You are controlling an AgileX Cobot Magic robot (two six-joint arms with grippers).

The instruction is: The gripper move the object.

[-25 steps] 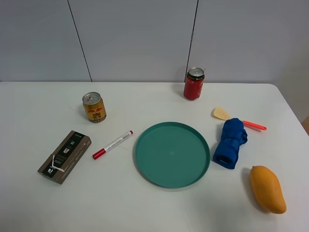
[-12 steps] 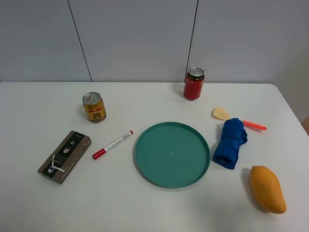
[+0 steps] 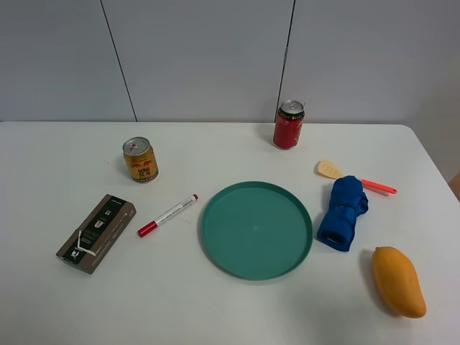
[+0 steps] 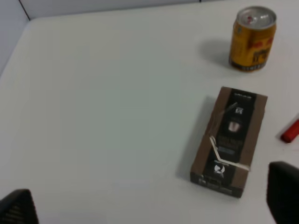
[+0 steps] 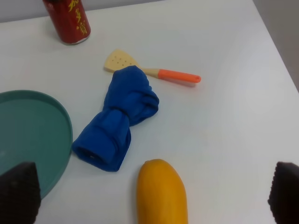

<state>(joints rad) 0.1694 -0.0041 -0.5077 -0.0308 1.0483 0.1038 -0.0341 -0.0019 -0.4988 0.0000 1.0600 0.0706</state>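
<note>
No arm shows in the exterior high view. A green plate (image 3: 256, 228) lies mid-table. Left of it are a red marker (image 3: 167, 215), a brown box (image 3: 96, 233) and a yellow can (image 3: 140, 159). Right of it are a blue rolled cloth (image 3: 343, 212), a spatula with an orange handle (image 3: 356, 177), a mango (image 3: 397, 280) and a red can (image 3: 289, 123). My left gripper (image 4: 149, 205) is open above the table, with the brown box (image 4: 231, 140) and the yellow can (image 4: 252, 38) ahead. My right gripper (image 5: 150, 193) is open above the mango (image 5: 161, 192), with the blue cloth (image 5: 117, 116) ahead.
The white table (image 3: 65, 165) ends at a grey wall at the back and at its right edge (image 3: 438, 169). The right wrist view also shows the red can (image 5: 67, 19), the spatula (image 5: 152, 70) and the plate rim (image 5: 60, 128).
</note>
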